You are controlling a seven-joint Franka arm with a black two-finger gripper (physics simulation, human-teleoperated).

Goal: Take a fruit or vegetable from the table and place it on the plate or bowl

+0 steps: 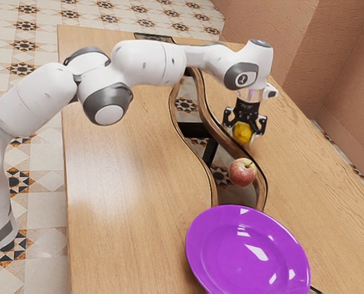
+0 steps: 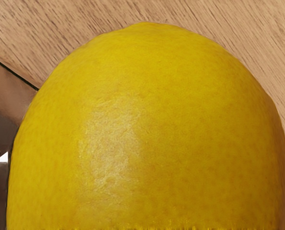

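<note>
- gripper (image 1: 243,132) clenched on the lemon (image 1: 242,131): a black finger presses it from each side, hand pointing straight down
- lemon sits between the fingers, yellow, over the wooden table (image 1: 126,184) just at the exterior view's right rim of the dark wavy strip (image 1: 194,130) that runs through the tabletop
- can't tell whether the lemon's underside touches the table or hangs clear of it
- wrist view: lemon (image 2: 147,134) right under the hand, dimpled skin with a pale highlight; wood grain (image 2: 61,28) behind it, glossy dark strip (image 2: 3,124) off one side
- red apple (image 1: 243,172) lies on the strip's rim, near the lemon, between it and the plate, touching neither
- purple plate (image 1: 248,251) at the exterior view's lower edge, glossy, lying across the strip's end; apart from the apple, well apart from the lemon
- white arm (image 1: 145,61) comes in from the exterior view's left and stretches across the table to the hand
- patterned tile floor (image 1: 29,153) beside the table, terracotta walls (image 1: 328,55) behind
</note>
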